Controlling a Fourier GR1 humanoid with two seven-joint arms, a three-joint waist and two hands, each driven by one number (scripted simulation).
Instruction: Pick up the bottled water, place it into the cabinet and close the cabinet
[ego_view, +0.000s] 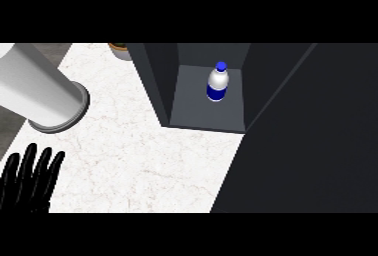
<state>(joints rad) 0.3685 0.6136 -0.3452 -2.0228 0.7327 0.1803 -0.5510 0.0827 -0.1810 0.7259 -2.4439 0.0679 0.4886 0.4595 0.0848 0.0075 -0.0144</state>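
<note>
Head view: the bottled water (216, 82) stands upright inside the open cabinet (207, 115). The left robot hand (29, 175) rests at the lower-left edge, fingers straight, holding nothing; the right robot hand is out of view. The bottle is probably light, rigid and smooth; grasp it mid-body, below the cap.
</note>
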